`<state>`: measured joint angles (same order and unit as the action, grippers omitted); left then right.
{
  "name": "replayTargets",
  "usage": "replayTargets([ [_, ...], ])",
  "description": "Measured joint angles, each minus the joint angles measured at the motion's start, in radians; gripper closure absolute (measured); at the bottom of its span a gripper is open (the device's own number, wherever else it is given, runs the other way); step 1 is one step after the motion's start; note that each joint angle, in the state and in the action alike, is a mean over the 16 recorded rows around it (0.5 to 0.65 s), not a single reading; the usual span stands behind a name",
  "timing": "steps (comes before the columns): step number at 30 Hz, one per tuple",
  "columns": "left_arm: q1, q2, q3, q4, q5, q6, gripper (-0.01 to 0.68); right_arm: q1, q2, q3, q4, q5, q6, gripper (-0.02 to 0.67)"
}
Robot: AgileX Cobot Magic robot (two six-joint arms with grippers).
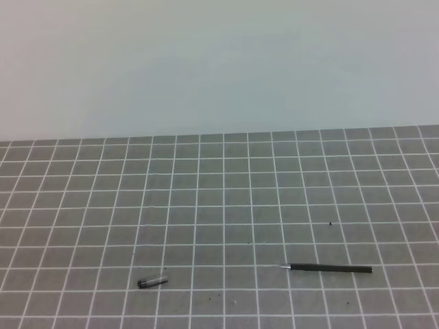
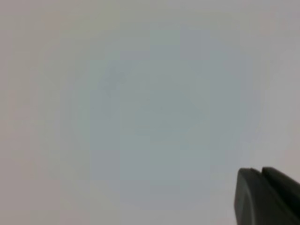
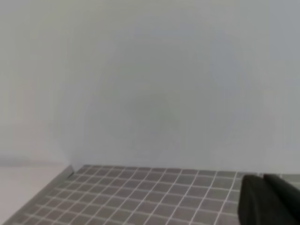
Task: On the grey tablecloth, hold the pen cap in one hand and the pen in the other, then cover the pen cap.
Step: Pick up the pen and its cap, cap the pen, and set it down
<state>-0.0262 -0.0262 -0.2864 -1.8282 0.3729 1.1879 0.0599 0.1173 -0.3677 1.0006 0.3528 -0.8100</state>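
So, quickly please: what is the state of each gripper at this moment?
Left gripper: closed, holding nothing.
Right gripper: closed, holding nothing.
The pen and the pen cap lie on the grey tablecloth.

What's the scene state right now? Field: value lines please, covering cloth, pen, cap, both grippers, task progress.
surface: grey tablecloth with white grid, plain pale wall behind
pen: pen lying flat, near right, silver tip pointing left
cap: pen cap lying on its side, near left, apart from the pen
left gripper: left gripper shut, holding nothing, facing the wall
right gripper: right gripper shut, holding nothing, above the cloth
arms in high view: none visible
progress: nothing picked up; pen uncapped
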Motion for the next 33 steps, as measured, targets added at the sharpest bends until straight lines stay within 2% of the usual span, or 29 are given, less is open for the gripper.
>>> replayTargets([
  [7,-0.001,0.008,-0.009,0.030,0.063,-0.014,0.673,0.002,0.141,-0.072,-0.040,0.160,-0.093,0.641],
  [12,-0.001,0.062,-0.045,0.140,0.106,-0.047,0.673,0.018,0.251,-0.126,-0.073,0.245,-0.161,0.641],
  [19,-0.001,0.256,-0.167,0.471,0.193,-0.165,0.673,0.049,0.421,-0.214,-0.141,0.344,-0.201,0.641],
  [25,-0.001,0.502,-0.313,0.805,0.336,-0.287,0.673,0.076,0.562,-0.279,-0.184,0.428,-0.130,0.641],
  [29,-0.001,0.666,-0.406,0.969,0.453,-0.293,0.673,0.083,0.636,-0.305,-0.202,0.494,-0.077,0.641],
  [33,-0.001,0.811,-0.479,1.062,0.551,-0.241,0.673,0.088,0.685,-0.316,-0.199,0.539,-0.039,0.641],
])
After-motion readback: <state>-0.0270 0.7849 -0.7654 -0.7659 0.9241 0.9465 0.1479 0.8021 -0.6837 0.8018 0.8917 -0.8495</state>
